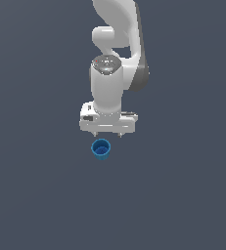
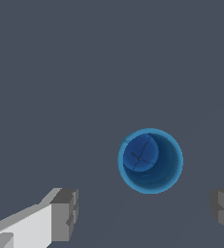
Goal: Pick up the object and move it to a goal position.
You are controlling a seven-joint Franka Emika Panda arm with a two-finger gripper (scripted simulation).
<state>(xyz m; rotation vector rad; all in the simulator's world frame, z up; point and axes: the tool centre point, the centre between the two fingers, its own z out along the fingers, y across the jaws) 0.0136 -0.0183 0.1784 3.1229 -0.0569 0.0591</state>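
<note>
The object, a small bright blue cup [image 1: 101,149], stands upright on the dark grey floor, its hollow inside showing. In the wrist view the cup [image 2: 150,161] appears from above with its round rim and darker bottom. My white gripper [image 1: 107,134] hangs above and just behind the cup in the exterior view, fingers pointing down. It is open: two grey fingertips [image 2: 65,213] stand wide apart, and the gripper [image 2: 145,213] holds nothing. The cup lies slightly ahead of the line between the fingertips, not between them.
The plain dark grey floor [image 1: 183,195] spreads on every side. The white arm [image 1: 117,39] rises behind the gripper toward the top of the exterior view. No other object shows.
</note>
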